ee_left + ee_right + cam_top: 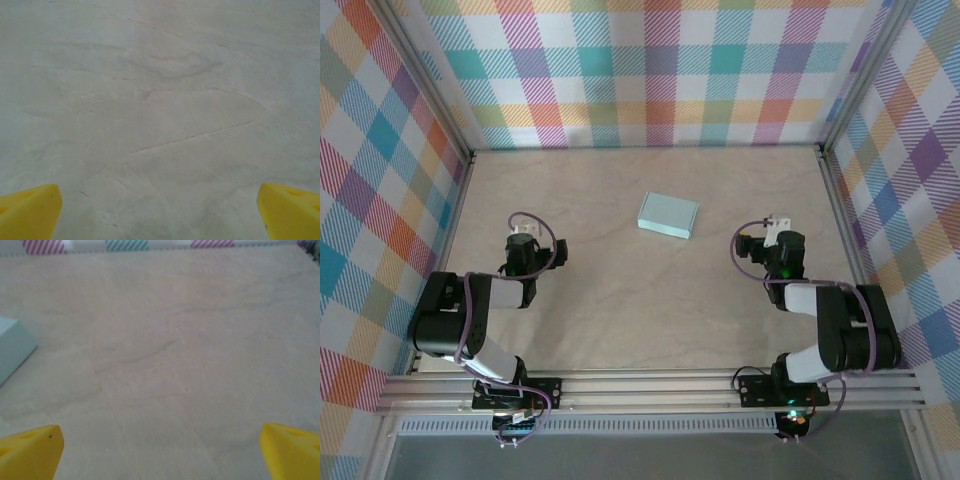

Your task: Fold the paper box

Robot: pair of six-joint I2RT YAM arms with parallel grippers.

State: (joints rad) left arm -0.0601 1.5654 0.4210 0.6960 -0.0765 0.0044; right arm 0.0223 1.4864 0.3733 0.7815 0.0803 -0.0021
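Top external view is showing you the pale mint-blue, flat rectangular paper box (668, 215) lying on the beige, marble-veined tabletop (620, 310). It is sitting a little right of centre in the upper middle of the frame, turned slightly askew. You are seeing the left gripper (524, 236) at the left of the frame and the right gripper (777, 228) at the right. The box is lying between them, nearer the right one and touching neither.

In the left wrist view, your left gripper's yellow fingertips (30, 212) are showing in the two bottom corners, spread wide, with tabletop lying between them. In the right wrist view, the right gripper's fingertips are standing just as wide in the bottom corners, pinching nothing. There, one corner of the box is poking in at the left edge, well apart from the fingers.

Multicoloured plaid-patterned walls (650, 70) are enclosing the table on three sides.
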